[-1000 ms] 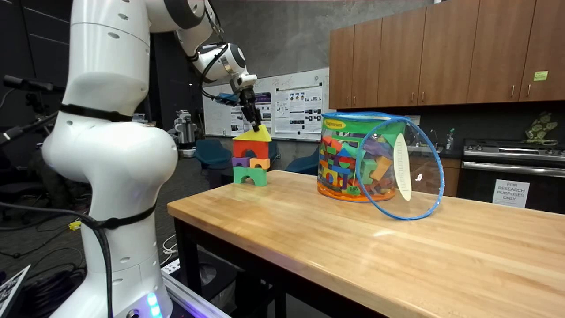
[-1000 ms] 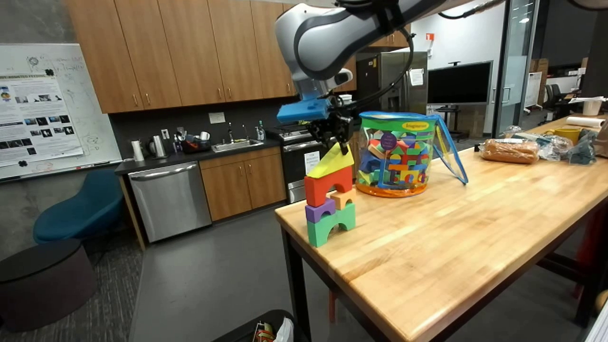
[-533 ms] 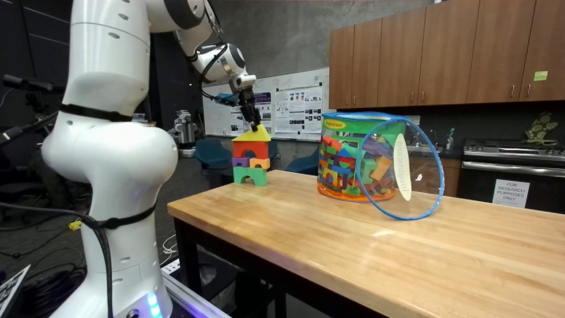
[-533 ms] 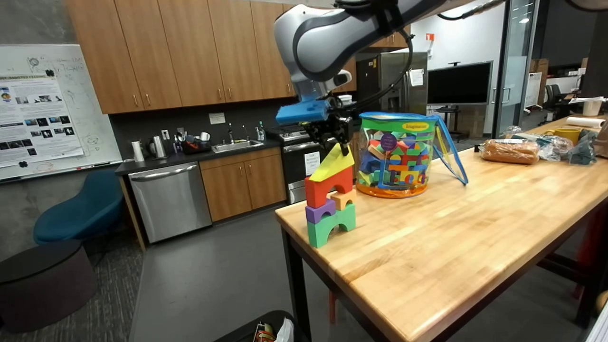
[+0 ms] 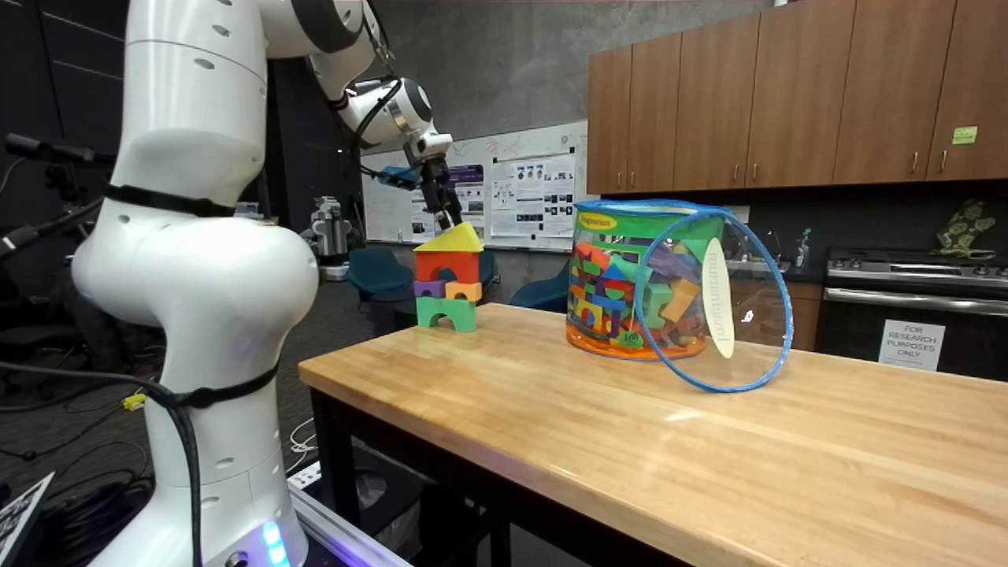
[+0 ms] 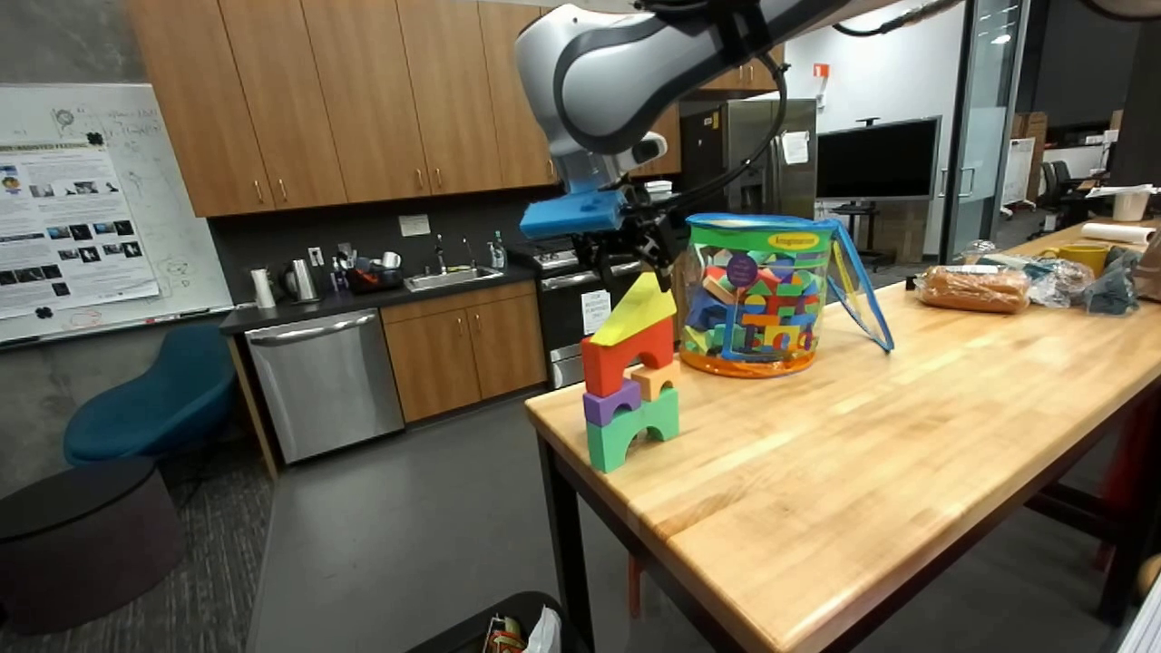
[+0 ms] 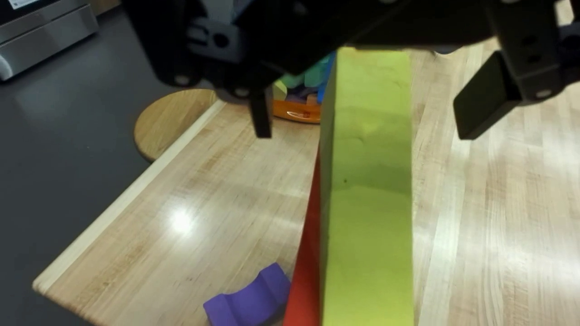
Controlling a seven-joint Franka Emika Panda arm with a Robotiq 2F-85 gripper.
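In the wrist view my gripper (image 7: 364,131) stands open, its fingers apart on both sides of a yellow triangular block (image 7: 371,226), with a gap on each side. The yellow block (image 6: 639,313) rests on a red arch block (image 6: 608,365), apparently level. Below the red one sit a purple block (image 6: 610,402) and an orange block (image 6: 657,379) side by side, both on a green arch (image 6: 606,443) at the table corner. In an exterior view the fingertips are at the peak of the yellow block (image 5: 449,239). The wrist view hides most of the lower stack.
On the wooden table (image 5: 591,425), a clear bag of coloured blocks (image 5: 606,272) stands beyond the stack, its round blue-rimmed lid (image 5: 718,299) hanging open. Farther along lie a bagged loaf (image 6: 975,288) and a yellow mug (image 6: 1079,256). The stack is close to the table's edge.
The fingers have spread away from the yellow block, which stays on top of the stack. The arm has shifted slightly back and up. The blocks below look unmoved.
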